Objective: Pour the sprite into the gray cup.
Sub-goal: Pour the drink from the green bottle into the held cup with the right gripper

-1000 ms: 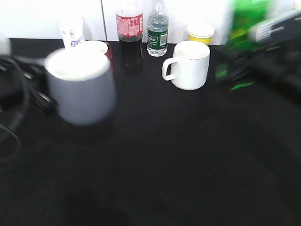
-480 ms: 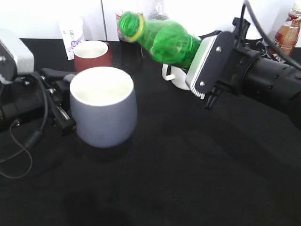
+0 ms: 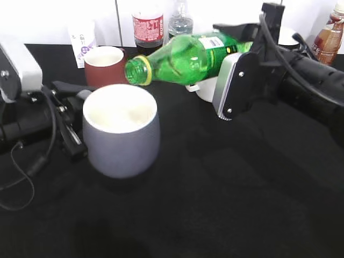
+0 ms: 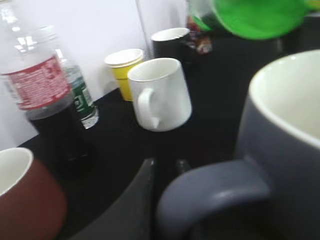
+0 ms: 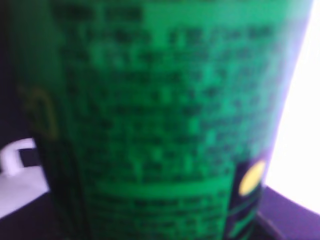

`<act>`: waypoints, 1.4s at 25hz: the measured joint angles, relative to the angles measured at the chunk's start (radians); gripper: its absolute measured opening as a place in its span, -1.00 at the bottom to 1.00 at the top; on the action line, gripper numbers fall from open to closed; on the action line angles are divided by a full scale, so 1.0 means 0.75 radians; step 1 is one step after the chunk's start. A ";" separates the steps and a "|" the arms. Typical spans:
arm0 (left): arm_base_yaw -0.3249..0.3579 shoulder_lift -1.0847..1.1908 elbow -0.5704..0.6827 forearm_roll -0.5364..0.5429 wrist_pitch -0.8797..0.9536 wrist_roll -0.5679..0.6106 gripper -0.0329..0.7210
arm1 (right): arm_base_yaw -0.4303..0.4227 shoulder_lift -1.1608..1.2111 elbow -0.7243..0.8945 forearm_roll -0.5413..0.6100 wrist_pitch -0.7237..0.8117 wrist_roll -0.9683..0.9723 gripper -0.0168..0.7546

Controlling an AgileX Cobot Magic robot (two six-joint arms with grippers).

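Observation:
The sprite (image 3: 185, 56), a bright green bottle with a yellow neck ring, lies tilted on its side with its mouth just above the far rim of the gray cup (image 3: 122, 145). My right gripper (image 3: 236, 70) is shut on the sprite's lower body; its label fills the right wrist view (image 5: 160, 120). My left gripper (image 3: 69, 126) is shut on the gray cup's loop handle (image 4: 215, 192), at the cup's left side. The cup (image 4: 290, 145) is held above the black table and shows a white inside. The sprite (image 4: 255, 17) hangs above it in the left wrist view.
A brick-red mug (image 3: 105, 64) stands behind the gray cup. A white mug (image 3: 207, 88) sits behind the sprite. A cola bottle (image 3: 147, 27), a water bottle (image 3: 180, 21) and a white carton (image 3: 81, 37) line the back wall. A yellow cup (image 4: 124, 65) and black mug (image 4: 172, 42) stand farther back.
The sprite has swung down and left, from mouth-up to roughly level with its mouth over the gray cup. The cup has stayed put in my left gripper.

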 joint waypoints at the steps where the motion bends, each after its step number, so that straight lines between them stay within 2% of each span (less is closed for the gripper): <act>1: 0.000 0.000 0.000 0.003 0.000 0.000 -0.72 | 0.000 0.000 -0.008 0.000 -0.011 -0.037 0.14; 18: 0.000 0.001 0.000 0.003 -0.048 0.001 -0.72 | 0.000 0.003 -0.039 -0.016 -0.082 -0.289 0.13; 35: 0.000 0.002 0.000 -0.003 -0.048 0.002 -0.73 | 0.000 0.003 -0.039 -0.027 -0.093 -0.301 0.13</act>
